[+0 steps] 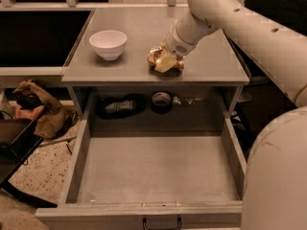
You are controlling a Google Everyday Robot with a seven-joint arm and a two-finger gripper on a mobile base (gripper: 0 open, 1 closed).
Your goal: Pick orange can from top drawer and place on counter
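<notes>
The orange can [157, 57] is a shiny, crumpled gold-orange can at the front middle of the grey counter [211, 66]. My gripper [165, 61] reaches down from the upper right and is opening at the can, which rests on or just above the counter surface. The top drawer [158, 169] is pulled wide open below the counter, its grey floor bare, with a small black handle [161, 223] on its front.
A white bowl [108, 43] stands on the counter's left side. Under the counter at the drawer's back lie a dark tape roll [161, 101] and a dark object [120, 106]. A brown bag [41, 110] and a dark case [14, 145] sit on the floor at left.
</notes>
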